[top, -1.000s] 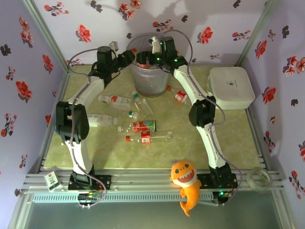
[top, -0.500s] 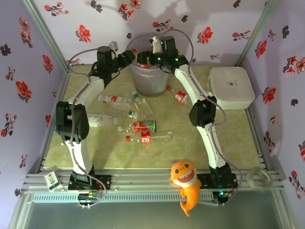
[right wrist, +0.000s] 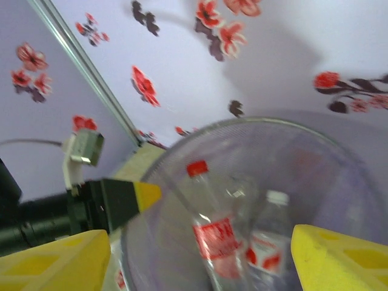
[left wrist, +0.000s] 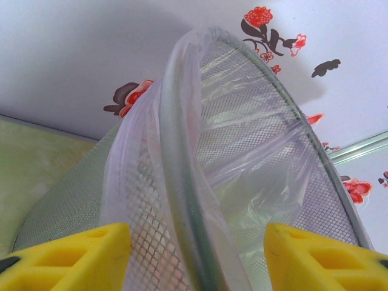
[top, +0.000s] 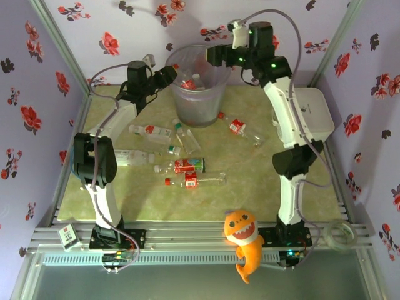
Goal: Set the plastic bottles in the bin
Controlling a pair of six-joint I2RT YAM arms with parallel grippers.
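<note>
My left jaws: open, holding nothing, one finger on either side of the rim of the bin [left wrist: 182, 151]. My right jaws: open wide, empty, above the bin's far right rim. Bin [top: 197, 100]: upright at the far side of the table [top: 250, 181]. Inside it: a red-capped bottle [right wrist: 212, 236] and a white-capped bottle [right wrist: 267, 242]. Other plastic bottles [top: 152, 130] lie scattered on the table in front of the bin.

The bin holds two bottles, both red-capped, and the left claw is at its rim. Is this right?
Not both: in the bin, one bottle has a red cap and the other bottle a white cap; the right wrist view shows it. The left claw is at the rim.
</note>
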